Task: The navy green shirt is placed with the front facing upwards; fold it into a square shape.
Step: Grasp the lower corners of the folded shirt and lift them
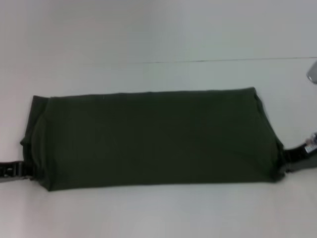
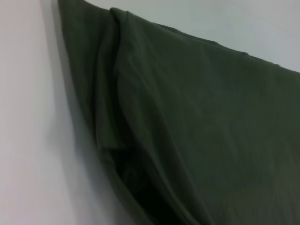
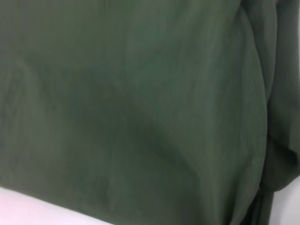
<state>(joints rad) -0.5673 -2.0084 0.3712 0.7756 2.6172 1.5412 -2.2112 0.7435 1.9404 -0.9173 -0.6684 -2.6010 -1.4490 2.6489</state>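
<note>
Head view. Item: navy green shirt (image 1: 151, 139), lying across the centre of the frame as a long, wide band on a pale table (image 1: 158, 29). Plain side up, no lettering visible. Upper edge straight; lower edge straight; both short ends softly rounded where layers turn under. Left gripper (image 1: 17, 169) at lower left, touching the band's left end; right gripper (image 1: 297, 153) at right edge, touching the right end. Fingers of both are buried at the cloth, so whether either pincer grips fabric cannot be told. Judged step: the lengthwise fold is done and the band now awaits its crosswise fold. Next move likely calls for pulling the whole band toward the front of the table, one end held in each gripper.

Left wrist view. Shirt (image 2: 201, 122) fills the centre and right; matte knit cotton, soft ridged creases, a dark pocket between layers at lower centre. Table (image 2: 28, 140) at left.

Right wrist view. Shirt (image 3: 131, 103) fills nearly all; smooth, faint diagonal wrinkles, bunched folds at right edge.
</note>
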